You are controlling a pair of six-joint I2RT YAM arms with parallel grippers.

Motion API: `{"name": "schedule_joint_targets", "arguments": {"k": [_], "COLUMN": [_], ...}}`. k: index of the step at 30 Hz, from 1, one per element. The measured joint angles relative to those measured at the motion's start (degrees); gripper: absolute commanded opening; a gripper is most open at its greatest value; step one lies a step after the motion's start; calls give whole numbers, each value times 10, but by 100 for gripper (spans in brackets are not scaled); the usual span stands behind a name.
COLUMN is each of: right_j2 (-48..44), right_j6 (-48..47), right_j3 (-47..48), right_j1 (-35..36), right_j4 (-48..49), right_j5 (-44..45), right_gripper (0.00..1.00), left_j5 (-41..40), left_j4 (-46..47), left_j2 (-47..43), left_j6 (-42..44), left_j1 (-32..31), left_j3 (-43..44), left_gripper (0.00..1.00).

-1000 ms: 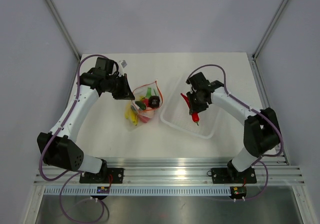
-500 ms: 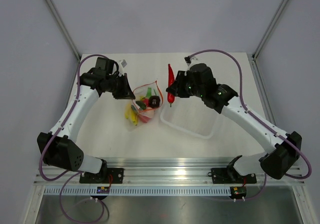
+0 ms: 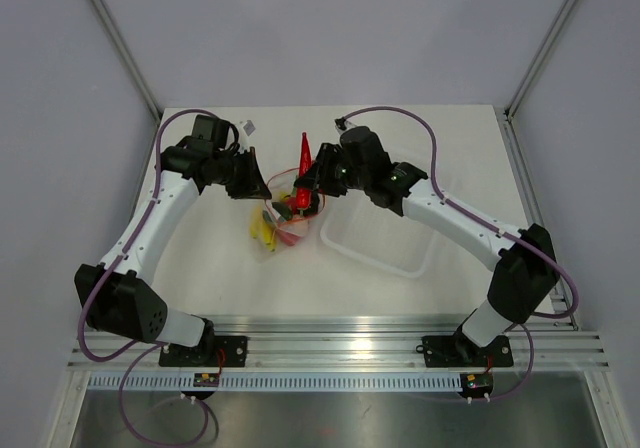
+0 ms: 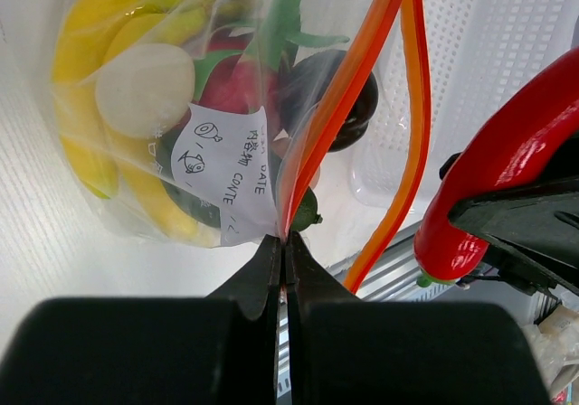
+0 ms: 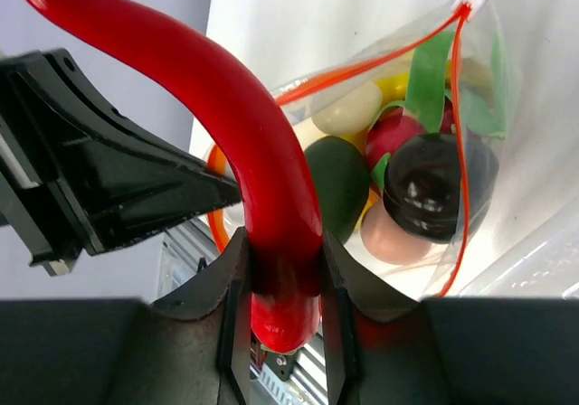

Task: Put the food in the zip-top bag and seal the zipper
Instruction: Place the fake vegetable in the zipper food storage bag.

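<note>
- Lying on the white table (image 3: pixel 210 258) between the two arms: zip-top bag (image 3: pixel 285 218), mouth facing up and back.
- Already inside: banana (image 4: pixel 81 52), whitish piece (image 4: pixel 145 89), avocado (image 5: pixel 339 183), dragon fruit (image 5: pixel 407 134), dark round fruit (image 5: pixel 425 188).
- Pinching one lip of the zipper (image 4: pixel 348 89) with left gripper (image 4: pixel 283 242), jaws pressed flat together on the plastic edge. Probably to lift that lip and hold the mouth open for loading.
- Hanging loose as a loop beside it: the other zipper lip, so the opening gapes. Not sealed yet.
- Clamped on the chilli (image 5: pixel 244 125) near its stem end: right gripper (image 5: pixel 282 278), fingers tight on both sides. Pointed end sticks up and away in the top view.
- Held right over the bag mouth, just beside the left gripper. Looks lined up to drop into the opening.
- Likely the last item to load. No other food visible outside the bag.
- Sitting just right of the bag with nothing in it: clear tray (image 3: pixel 385 233).
- Risk: chilli long and curved, may catch on the loose lip. Tight clearance between the grippers.
</note>
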Motion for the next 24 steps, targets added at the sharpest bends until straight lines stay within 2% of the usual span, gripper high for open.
{"name": "schedule_joint_targets", "arguments": {"k": [7, 10, 11, 12, 13, 14, 16, 20, 24], "right_j2": [16, 30, 33, 36, 39, 43, 51, 51, 29], "right_j6": [45, 69, 76, 83, 90, 91, 89, 59, 20], "right_j3": [-1, -11, -17, -26, -33, -35, -34, -19, -9], "right_j1": [6, 20, 26, 33, 39, 46, 56, 66, 66], "right_j4": [37, 51, 56, 59, 60, 58, 57, 15, -29], "right_j5": [40, 54, 59, 59, 60, 59, 57, 74, 119], "right_gripper": [4, 14, 21, 44, 56, 65, 78, 80, 74], "left_j5": [0, 0, 0, 0, 0, 1, 1, 1, 1], "left_j4": [0, 0, 0, 0, 0, 0, 0, 0, 0], "left_j2": [0, 0, 0, 0, 0, 0, 0, 0, 0], "left_j6": [0, 0, 0, 0, 0, 0, 0, 0, 0], "left_j1": [0, 0, -1, -1, -1, -1, -2, -2, -3], "left_j3": [0, 0, 0, 0, 0, 0, 0, 0, 0], "left_gripper": [0, 0, 0, 0, 0, 0, 0, 0, 0]}}
